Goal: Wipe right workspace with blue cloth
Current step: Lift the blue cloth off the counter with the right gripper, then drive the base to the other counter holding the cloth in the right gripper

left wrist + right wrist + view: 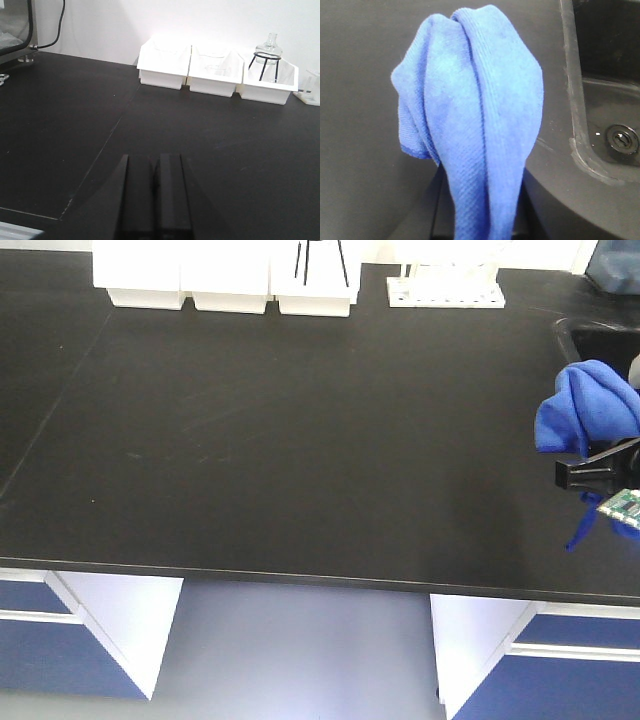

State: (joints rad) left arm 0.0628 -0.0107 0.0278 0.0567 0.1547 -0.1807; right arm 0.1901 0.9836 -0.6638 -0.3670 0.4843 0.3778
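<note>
Setting: a wide black countertop (300, 440) seen from the front, with white cabinets and blue drawer fronts (40, 640) below its near edge.
Blue cloth (588, 405): at the far right edge of the front view, lifted clear of the countertop. It is bunched into a soft rounded bundle with long folds running along it.
Cloth strip (578, 530): a thin blue strip hangs down below the gripper.
Right gripper (597, 468): its black fingers are pinched on the lower part of the blue cloth. In the right wrist view the cloth fills the middle of the picture and hides most of the fingers.
Circuit board (620, 505): a small green board shows on the right arm just beside the gripper.
Sink (600, 125): a black basin set into the countertop just right of the cloth, with a round drain (621, 140) in its floor.
Left gripper (155, 165): well above the countertop in its own wrist view. Its two black fingers are pressed side by side with only a seam between them, and they hold nothing.
White trays (212, 70): three in a row against the back wall, touching one another.
Glass flask (269, 50): sits in the rightmost tray on a black wire stand.
White rack (445, 290): at the back edge, right of the trays.
</note>
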